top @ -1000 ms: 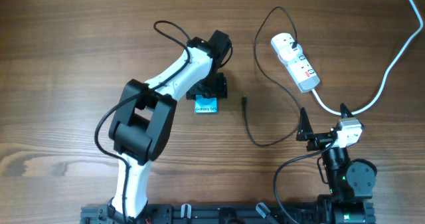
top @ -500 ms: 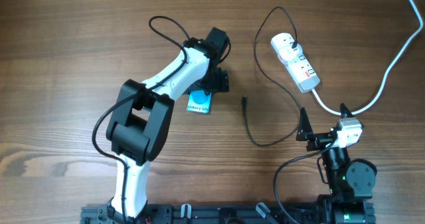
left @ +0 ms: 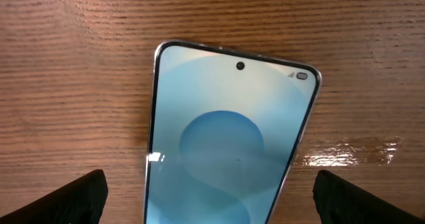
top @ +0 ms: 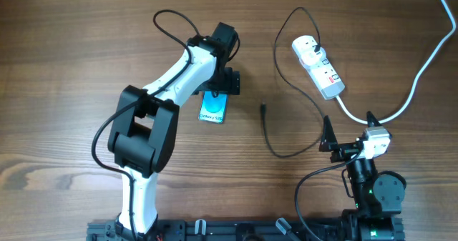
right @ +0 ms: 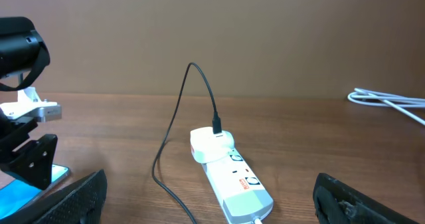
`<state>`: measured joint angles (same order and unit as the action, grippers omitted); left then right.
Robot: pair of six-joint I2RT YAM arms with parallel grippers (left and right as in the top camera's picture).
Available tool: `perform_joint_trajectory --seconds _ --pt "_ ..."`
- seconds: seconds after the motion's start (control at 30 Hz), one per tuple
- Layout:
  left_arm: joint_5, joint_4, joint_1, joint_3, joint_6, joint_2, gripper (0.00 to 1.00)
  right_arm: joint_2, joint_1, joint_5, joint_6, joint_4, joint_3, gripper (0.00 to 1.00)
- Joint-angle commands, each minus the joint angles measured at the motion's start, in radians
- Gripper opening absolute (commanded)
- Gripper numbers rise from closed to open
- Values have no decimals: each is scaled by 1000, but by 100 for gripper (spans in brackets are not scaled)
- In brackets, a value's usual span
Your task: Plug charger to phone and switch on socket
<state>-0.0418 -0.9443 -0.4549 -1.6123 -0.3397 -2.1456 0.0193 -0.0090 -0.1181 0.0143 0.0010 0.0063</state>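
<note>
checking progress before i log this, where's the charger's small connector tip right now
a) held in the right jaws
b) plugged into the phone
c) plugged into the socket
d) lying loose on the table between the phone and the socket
d: the charger's connector tip lies bare on the wood, apart from the phone and the socket, with no jaws touching it.

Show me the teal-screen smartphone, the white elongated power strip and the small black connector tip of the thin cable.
teal-screen smartphone [top: 212,112]: overhead view, visible part of its screen.
white elongated power strip [top: 319,68]: overhead view, middle of its body.
small black connector tip [top: 263,110]: overhead view, middle of the tip.
</note>
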Motion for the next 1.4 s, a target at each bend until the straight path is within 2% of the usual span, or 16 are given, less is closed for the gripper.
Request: perform_joint_trajectory --seconds 0.0,0.17,0.43,0.6,0.7,0.77,0.93,0.97,1.07,1.17,1.37 --pt "-19 7 2 -14 64 13 100 -5 5 17 13 5 -1 100" --pt "-8 10 -1 -7 63 -29 100 -5 5 17 13 5 -1 100" --pt "33 -31 -2 -2 64 -49 95 -5 5 17 13 5 -1 100" --pt "33 -68 -4 11 62 -49 85 -5 5 17 13 5 -1 100" --pt "34 -74 -5 16 -14 -49 74 -5 5 17 13 5 -1 100" --pt "70 -72 -8 16 -36 -49 72 -5 5 17 13 5 -1 100" --pt "109 -74 -29 16 -62 -49 75 -5 5 17 13 5 -1 100" --pt "108 -73 -35 16 -62 -49 80 -5 5 17 12 5 -1 100" --pt "91 -66 -40 16 -64 -49 84 -5 5 17 12 5 -1 100" --pt "40 -62 -35 16 -96 -49 100 -5 5 17 13 5 -1 100" --pt "41 -45 -35 16 -98 -49 100 -5 5 17 13 5 -1 100"
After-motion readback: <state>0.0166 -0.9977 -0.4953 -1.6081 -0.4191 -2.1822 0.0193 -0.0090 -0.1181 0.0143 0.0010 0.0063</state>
